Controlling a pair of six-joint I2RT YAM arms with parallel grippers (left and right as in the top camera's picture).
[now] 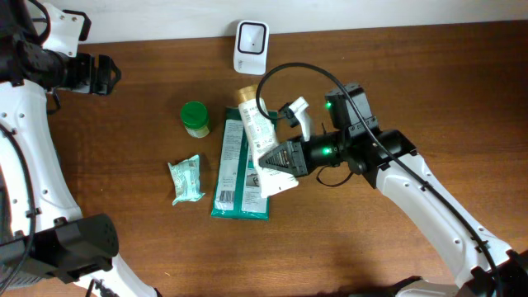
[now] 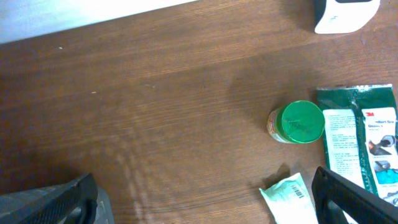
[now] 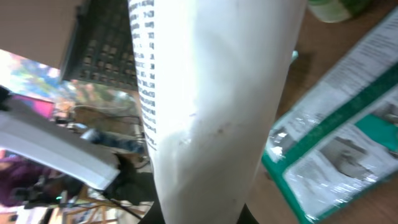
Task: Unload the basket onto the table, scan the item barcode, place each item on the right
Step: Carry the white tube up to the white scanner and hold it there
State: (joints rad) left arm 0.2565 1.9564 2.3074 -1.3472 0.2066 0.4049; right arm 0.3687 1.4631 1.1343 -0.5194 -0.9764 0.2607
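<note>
So, the right gripper point(image 1: 272, 158) is clamped tight on the white tube point(image 1: 257, 132), pinching the lower body w/ the tan cap point(image 1: 245, 95) end free. The tube sits over the green packet point(image 1: 239, 177), prob. lifted clear of it, though the overhead view can't settle that. Key relation: the barcode scanner point(image 1: 251, 40) lies beyond the cap end, toward the far edge of the worktop point(image 1: 371, 247). The tube's long axis runs approx from the gripper up toward it, leaning a bit left of that line. The move, I'd judge, is a push along the tube's own axis plus a wrist roll to turn the barcode to the scanner window. Which face carries the barcode I can't tell: the right wrist view shows only fine print down one side of the tube, no bars. The right arm is far nearer the scanner; the left gripper point(image 1: 99, 74) is spread wide w/ nothing in it, well apart at the far-left corner. Room: bare wood btwn cap and scanner, no obstacle on that path. The green-lidded jar point(image 1: 195, 118) stands just left of the tube, and the small sachet point(image 1: 186, 180) lies left of the packet, both off the line. The black cable point(image 1: 285, 68) looping above the right arm near the scanner is the one thing to mind, esp. if the wrist rolls.
</note>
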